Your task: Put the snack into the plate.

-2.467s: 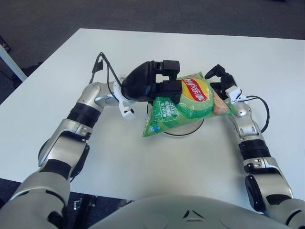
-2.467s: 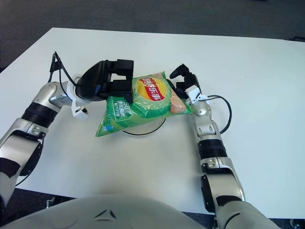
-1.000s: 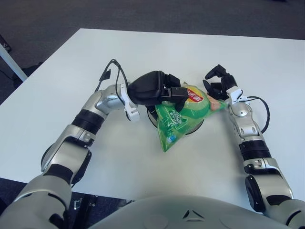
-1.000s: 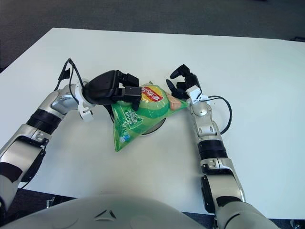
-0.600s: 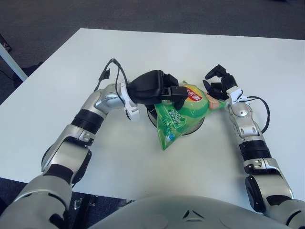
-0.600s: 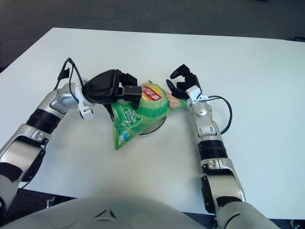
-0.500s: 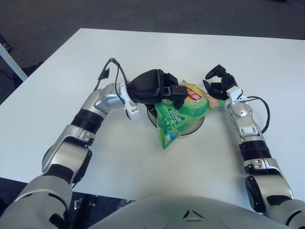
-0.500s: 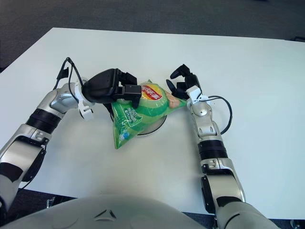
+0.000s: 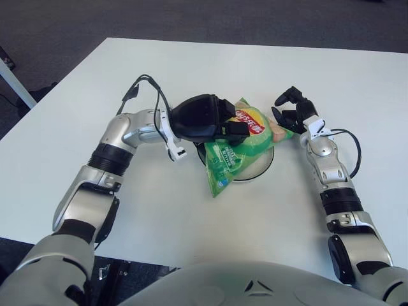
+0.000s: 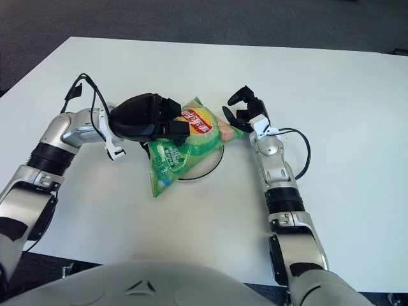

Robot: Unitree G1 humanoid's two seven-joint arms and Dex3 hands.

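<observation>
Snack bag (image 9: 237,150): green, with a red-and-yellow logo at its upper end; lies across the plate (image 9: 262,167) at the centre of the frame. Its lower corner hangs past the plate's near-left rim over the white table (image 9: 191,210), and whether that corner touches the table cannot be told. Long axis: diagonal, running from that lower-left corner up to the logo end at upper right, so the bag points up and to the right, toward the right hand. Plate: round, white with a dark rim, mostly covered by the bag, only its lower-right arc showing. Left hand (image 9: 204,120): black, sits directly on the upper-left part of the bag, fingers (image 9: 237,127) closed over the bag's upper edge and holding it; the bag therefore extends below and to the right of this hand. This hand is the nearer one and the only one in contact. Right hand (image 9: 292,109): just beyond the bag's upper-right corner, apart from it as far as can be seen, fingers loosely curled and holding nothing. Judgement: release depends on the bag's middle resting over the plate.
</observation>
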